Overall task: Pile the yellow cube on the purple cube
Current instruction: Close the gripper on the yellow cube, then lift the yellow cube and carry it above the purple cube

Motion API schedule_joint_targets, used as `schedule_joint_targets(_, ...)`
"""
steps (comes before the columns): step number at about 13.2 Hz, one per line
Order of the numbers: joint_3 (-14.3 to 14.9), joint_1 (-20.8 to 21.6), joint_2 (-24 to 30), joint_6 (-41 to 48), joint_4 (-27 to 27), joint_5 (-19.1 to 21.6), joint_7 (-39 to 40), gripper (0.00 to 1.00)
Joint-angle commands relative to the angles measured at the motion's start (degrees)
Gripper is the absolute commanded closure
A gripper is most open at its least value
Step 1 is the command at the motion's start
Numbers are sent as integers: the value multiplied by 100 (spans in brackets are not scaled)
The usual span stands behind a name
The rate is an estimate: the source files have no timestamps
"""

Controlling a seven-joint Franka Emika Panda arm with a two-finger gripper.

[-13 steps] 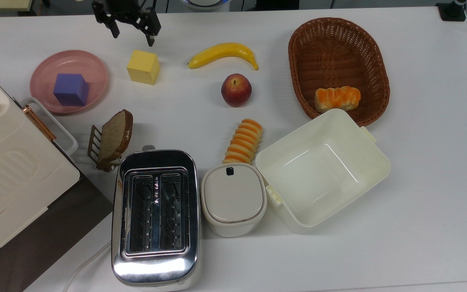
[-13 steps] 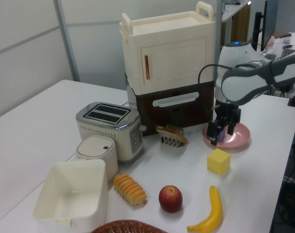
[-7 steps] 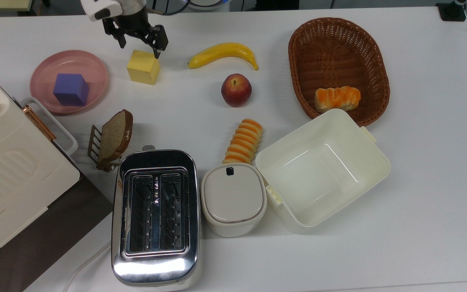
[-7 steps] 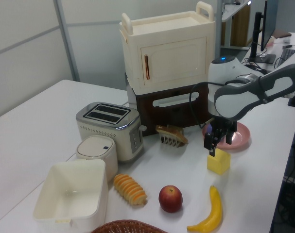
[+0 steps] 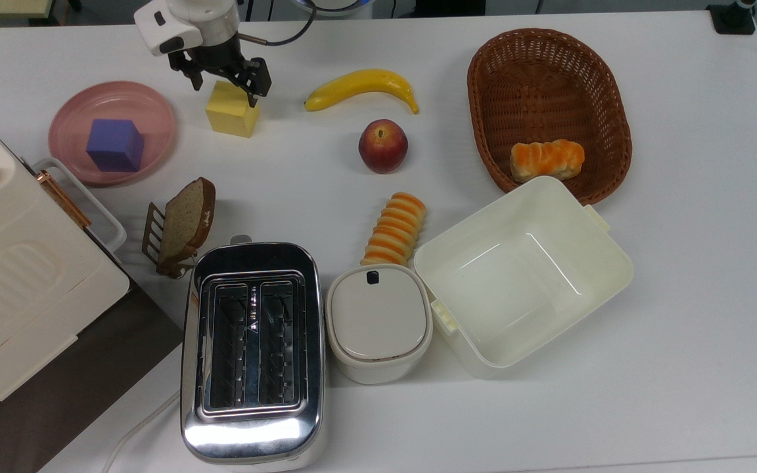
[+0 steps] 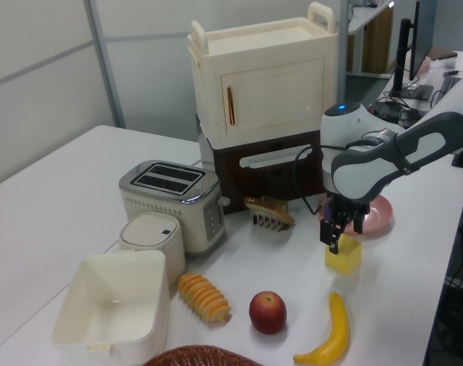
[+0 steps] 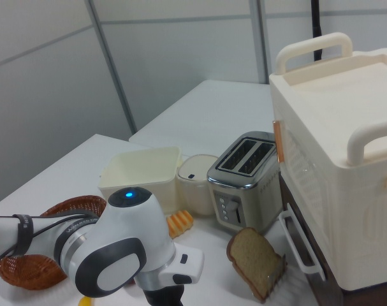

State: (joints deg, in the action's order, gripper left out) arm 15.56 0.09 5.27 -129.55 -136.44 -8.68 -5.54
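One second ago the robot's black hand (image 5: 224,77) was higher; now its wide-open fingers straddle the pale-yellow block (image 5: 232,113) on the white bench (image 5: 681,263), ready to grab, near the violet block (image 5: 114,144) on the pink plate (image 5: 155,108)

White table (image 5: 681,263), grey panelled walls (image 7: 180,57)

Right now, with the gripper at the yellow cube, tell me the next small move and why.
Probably lower a little further, then close. The gripper is open, its fingers straddling the yellow cube near its top, and the cube sits on the table, not yet gripped. The purple cube waits on the pink plate, so a firm hold comes first.
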Motion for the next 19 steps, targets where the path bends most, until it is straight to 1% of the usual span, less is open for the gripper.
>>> schedule_joint_targets(1, 79, 106, -114, -220, -50, -186, -132, 0)
schedule_joint_targets(3, 79, 97, -167, -316, -58, -265, -132, 0)
schedule_joint_targets(4, 79, 97, -193, -325, -58, -283, -132, 5)
schedule_joint_targets(5, 79, 97, -211, -334, -50, -283, -132, 25)
schedule_joint_targets(6, 79, 97, -220, -334, -58, -283, -132, 54)
schedule_joint_targets(7, 79, 88, -211, -334, -58, -283, -132, 66)
schedule_joint_targets(8, 79, 79, -211, -334, -58, -283, -132, 76)
schedule_joint_targets(9, 79, 79, -211, -334, -50, -283, -114, 80)
schedule_joint_targets(12, 88, -34, -115, -282, 90, -231, -149, 80)
schedule_joint_targets(14, 88, -254, 200, -238, 161, -187, -219, 80)
schedule_joint_targets(16, 97, -404, 377, -150, 301, -186, -281, 81)
schedule_joint_targets(19, 105, -474, 396, -158, 582, -186, -483, 82)
